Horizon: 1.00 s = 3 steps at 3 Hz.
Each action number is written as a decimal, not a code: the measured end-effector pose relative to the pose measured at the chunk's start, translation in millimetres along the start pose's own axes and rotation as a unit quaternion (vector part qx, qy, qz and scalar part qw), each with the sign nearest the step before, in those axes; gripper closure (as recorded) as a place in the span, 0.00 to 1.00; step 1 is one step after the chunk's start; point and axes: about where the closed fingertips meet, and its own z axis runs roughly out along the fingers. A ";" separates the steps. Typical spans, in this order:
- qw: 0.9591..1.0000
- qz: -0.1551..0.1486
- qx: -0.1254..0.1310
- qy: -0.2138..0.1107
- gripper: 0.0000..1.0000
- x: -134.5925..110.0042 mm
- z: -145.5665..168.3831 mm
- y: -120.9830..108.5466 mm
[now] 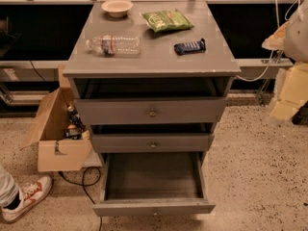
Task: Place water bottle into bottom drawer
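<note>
The water bottle (113, 44) lies on its side on the left part of the grey cabinet's top (154, 64), cap pointing left. The bottom drawer (154, 208) is pulled out wide, and its dark inside holds nothing that I can see. The two shallower drawers above it are pulled out only a little. My gripper (288, 88) is a blurred pale yellow and white shape at the right edge of the view. It is beside the cabinet, well to the right of the bottle and touching nothing.
On the cabinet top stand a tan bowl (117, 7), a green chip bag (167, 20) and a dark blue packet (189, 46). An open cardboard box (53, 138) sits left of the cabinet. A person's shoe (26, 196) and a black cable (86, 182) are on the floor.
</note>
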 end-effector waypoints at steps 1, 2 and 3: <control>1.000 0.001 0.002 -0.007 0.00 -2.8 2.4 -3.6; 0.997 0.011 0.021 -0.071 0.00 -28.5 23.8 -36.7; 0.987 0.050 0.051 -0.146 0.00 -57.3 42.7 -88.8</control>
